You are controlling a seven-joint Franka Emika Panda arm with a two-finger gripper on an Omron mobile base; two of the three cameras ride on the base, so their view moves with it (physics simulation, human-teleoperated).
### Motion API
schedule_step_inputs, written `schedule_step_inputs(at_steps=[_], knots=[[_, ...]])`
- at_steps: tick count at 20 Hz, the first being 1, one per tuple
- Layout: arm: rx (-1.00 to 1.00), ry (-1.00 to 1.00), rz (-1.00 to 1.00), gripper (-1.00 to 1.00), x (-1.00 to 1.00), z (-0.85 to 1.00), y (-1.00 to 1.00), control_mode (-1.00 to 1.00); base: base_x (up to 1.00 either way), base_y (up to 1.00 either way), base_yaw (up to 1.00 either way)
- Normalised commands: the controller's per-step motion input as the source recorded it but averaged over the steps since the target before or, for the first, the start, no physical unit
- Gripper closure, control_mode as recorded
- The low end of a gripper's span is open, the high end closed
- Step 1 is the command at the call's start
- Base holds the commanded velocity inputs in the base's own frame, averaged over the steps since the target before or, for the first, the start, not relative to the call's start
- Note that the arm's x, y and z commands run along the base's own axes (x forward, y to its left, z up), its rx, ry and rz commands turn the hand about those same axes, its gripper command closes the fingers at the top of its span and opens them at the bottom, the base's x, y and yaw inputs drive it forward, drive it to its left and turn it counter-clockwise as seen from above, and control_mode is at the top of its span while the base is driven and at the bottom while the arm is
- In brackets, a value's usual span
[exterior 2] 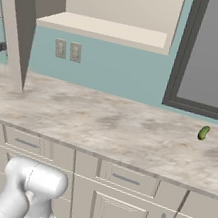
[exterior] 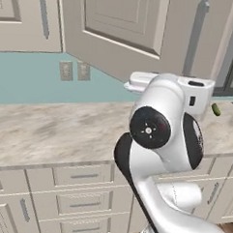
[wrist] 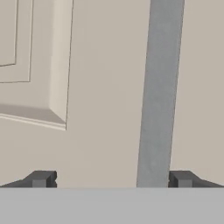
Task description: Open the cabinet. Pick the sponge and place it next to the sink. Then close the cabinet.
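Cabinet (exterior: 113, 21) door hangs swung out over the bench (exterior 2: 104, 120); your end effector (wrist: 111, 179) faces it, fingers apart, straddling the grey bar handle (wrist: 159, 87), ready to clamp. No sponge visible.

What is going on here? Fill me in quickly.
A white robot arm is working on the beige wall cabinet. Its door is already swung partly open; the right base view shows a bare shelf inside. The end effector is open and faces the door, fingertips on either side of the grey bar handle, which sits close to the right one. A small green pickle-like thing lies on the counter.
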Motion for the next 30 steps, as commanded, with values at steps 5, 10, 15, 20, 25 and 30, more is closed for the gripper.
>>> schedule_step_inputs(at_steps=[5,10,15,20,25,30], knots=[[0.0,0.0,0.07,-1.0,0.21,0.0,-0.48,-1.0,0.0,0.0,0.0],[0.0,0.01,0.05,-1.0,0.5,0.0,-0.55,-1.0,0.0,0.0,0.0],[0.0,0.08,0.07,-1.0,0.66,0.0,-0.55,-1.0,0.0,0.0,0.0],[0.0,0.08,0.07,-1.0,0.56,0.0,-0.48,-1.0,0.0,0.0,0.0],[0.04,0.05,0.08,-1.0,0.4,0.0,-0.41,-1.0,0.0,0.0,0.0],[0.06,0.04,0.11,-1.0,0.38,0.0,-0.38,-1.0,0.0,0.0,0.0]])
